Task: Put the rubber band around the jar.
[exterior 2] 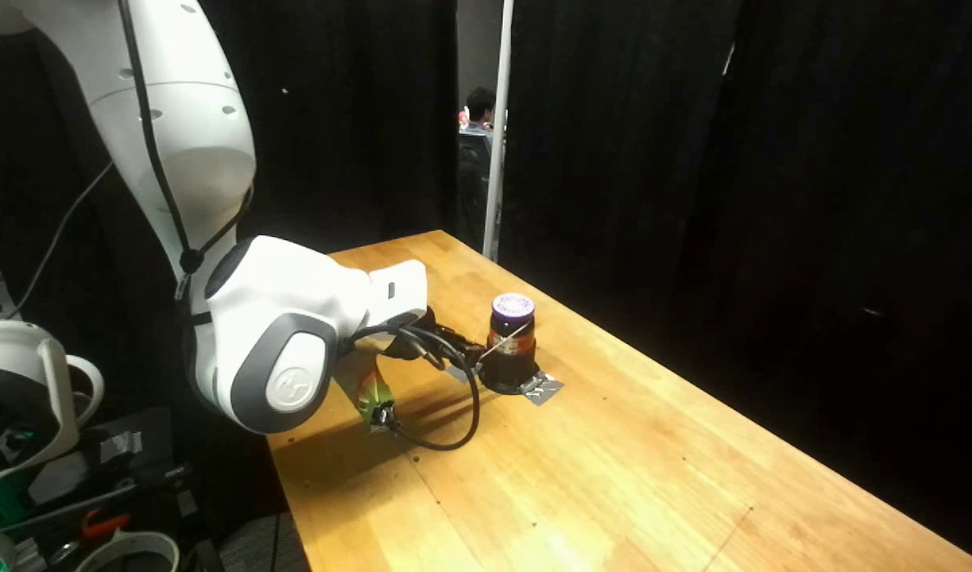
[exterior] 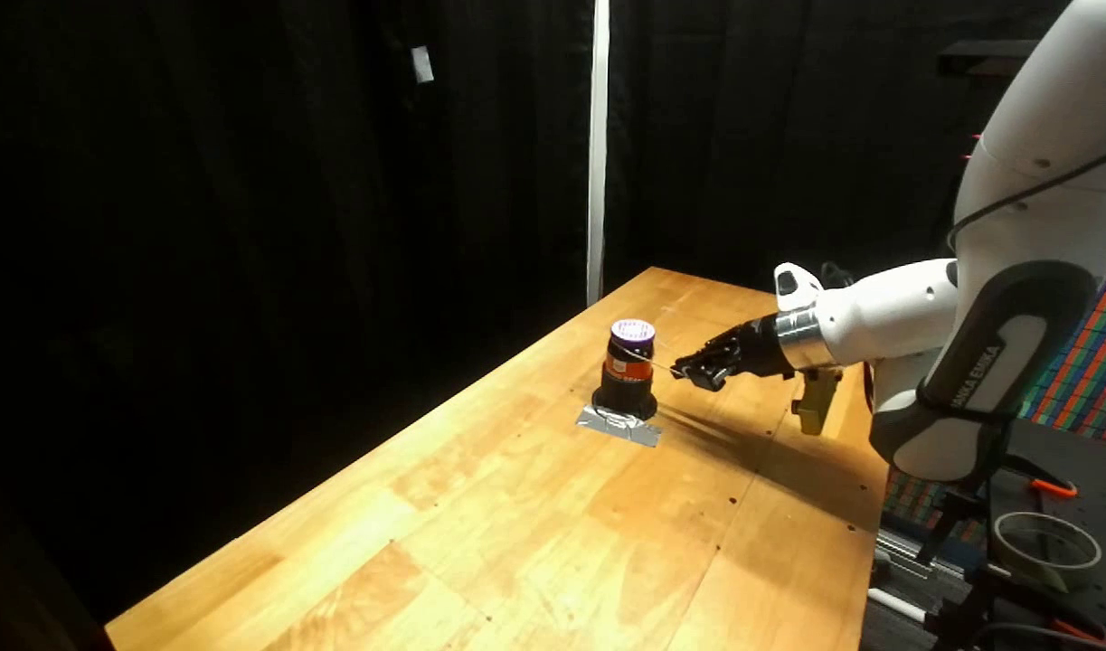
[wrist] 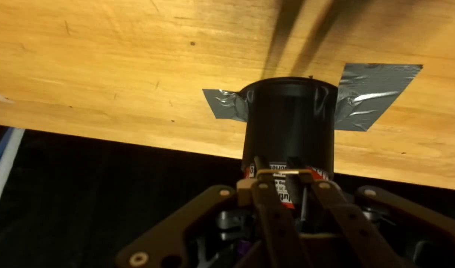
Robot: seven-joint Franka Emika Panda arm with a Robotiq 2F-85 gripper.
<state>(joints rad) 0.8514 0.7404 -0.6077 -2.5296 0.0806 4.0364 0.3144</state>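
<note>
Both exterior views look down across the wooden table from well back, toward dark curtains; they share the jar and the arm, at opposite frame edges; the wrist view, close in and upside down, faces the jar beyond the gripper.

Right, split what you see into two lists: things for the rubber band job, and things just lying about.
For the job:
rubber band
jar
gripper
silver tape, apparently anchoring the black base

Just lying about, off the wooden table:
tape roll
orange item, identity unclear
white headset-like thing
</note>
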